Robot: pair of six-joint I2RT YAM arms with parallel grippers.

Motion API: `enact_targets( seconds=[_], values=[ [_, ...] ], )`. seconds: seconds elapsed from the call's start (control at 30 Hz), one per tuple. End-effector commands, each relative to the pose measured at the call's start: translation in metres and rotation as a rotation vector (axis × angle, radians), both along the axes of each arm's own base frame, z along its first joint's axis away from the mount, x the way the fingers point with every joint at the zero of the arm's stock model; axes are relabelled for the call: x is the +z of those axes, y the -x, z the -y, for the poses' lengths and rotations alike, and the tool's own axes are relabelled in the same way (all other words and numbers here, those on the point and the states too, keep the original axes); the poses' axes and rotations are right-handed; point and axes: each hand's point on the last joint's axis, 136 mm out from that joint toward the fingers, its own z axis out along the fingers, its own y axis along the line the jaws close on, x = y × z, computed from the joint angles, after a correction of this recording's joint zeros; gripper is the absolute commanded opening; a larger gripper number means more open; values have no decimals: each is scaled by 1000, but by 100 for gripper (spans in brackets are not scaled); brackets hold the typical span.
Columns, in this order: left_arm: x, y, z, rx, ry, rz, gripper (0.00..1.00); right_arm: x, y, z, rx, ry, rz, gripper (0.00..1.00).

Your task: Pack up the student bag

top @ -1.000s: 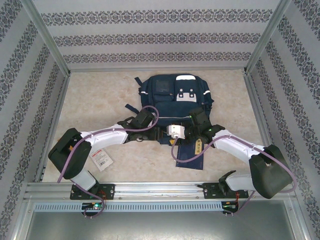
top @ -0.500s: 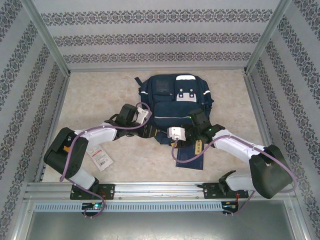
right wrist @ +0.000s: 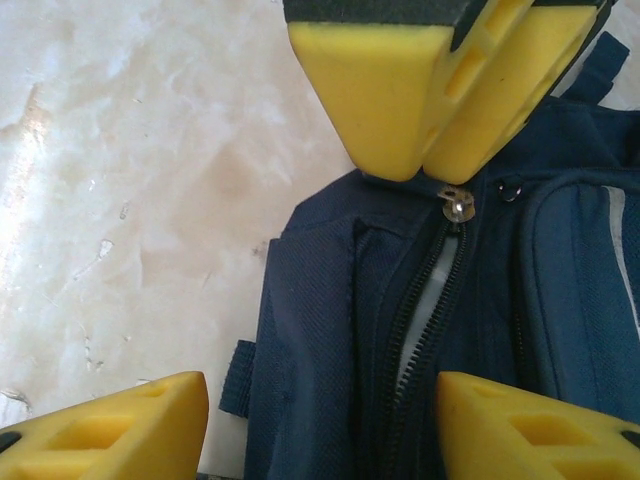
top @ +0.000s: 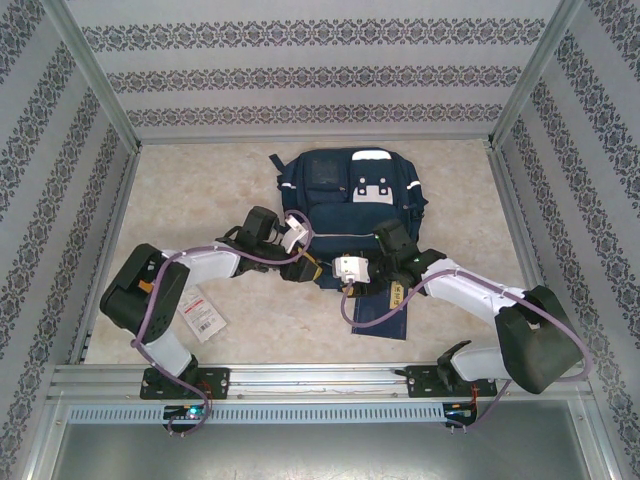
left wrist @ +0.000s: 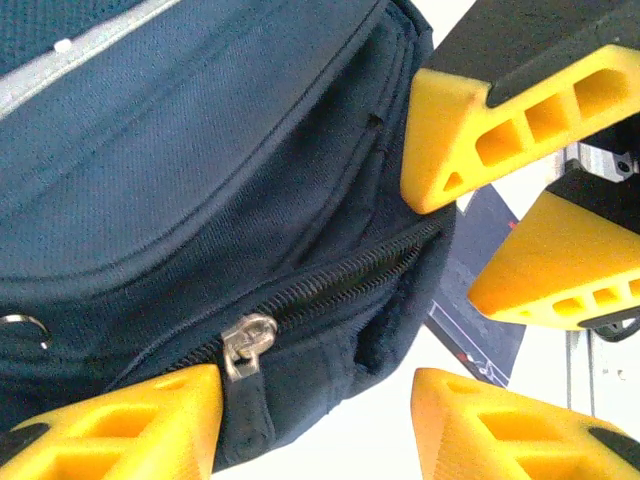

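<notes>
Marble-look tabletop (top: pixel 200 190), patterned walls (top: pixel 300 75) all round, and the student bag (top: pixel 350 195) lies flat mid-table toward the back. Looks like the zip-opening step to me. The left gripper (left wrist: pixel 318 385) is spread wide, with the little metal zipper pull (left wrist: pixel 247 343) just beside one finger. The right gripper (right wrist: pixel 322 385) is spread too, straddling the same zip. I'd nudge the left one over so the pull sits between its jaws, pinch it, then drag along the teeth (left wrist: pixel 330 280) while the right pins the fabric (soft woven nylon, it'll bunch otherwise). Tiny shiny tab, probably slippery.
</notes>
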Motion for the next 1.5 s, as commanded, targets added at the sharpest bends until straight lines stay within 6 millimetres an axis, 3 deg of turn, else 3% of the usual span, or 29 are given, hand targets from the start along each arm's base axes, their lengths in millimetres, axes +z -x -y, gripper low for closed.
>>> enact_targets(
  seconds=[0.0, 0.23, 0.37, 0.63, 0.93, 1.03, 1.2, 1.27, 1.37, 1.47],
  values=[
    [-16, -14, -6, 11, -22, 87, 52, 5, -7, -3, 1, 1, 51, 61],
    [-33, -18, -22, 84, -70, 116, 54, 7, -9, -2, -3, 1, 70, 61],
    [-29, -13, -21, 73, -41, 114, 52, 6, -11, -2, -4, 2, 66, 60],
    [-43, -3, -26, 96, -19, 90, 32, 14, -21, -8, -22, -4, 89, 57],
    [-48, -6, -23, 74, -35, 74, 29, -9, -22, -25, 19, 49, 32, 59],
    [-53, -7, -22, 66, -39, 65, 24, -18, -29, -25, -7, 98, 37, 58],
    [-58, -1, -22, 32, -40, 73, 24, -18, -34, -20, -41, 124, 78, 55],
    [-58, 6, -20, 6, -15, 92, 24, -18, -37, -16, -55, 143, 101, 51],
    [-60, 7, -22, 5, -24, 98, 21, -16, -37, -13, -57, 151, 130, 36],
    [-58, 3, -23, 22, -31, 116, 7, -12, -34, -13, -45, 141, 145, 23]
  ],
)
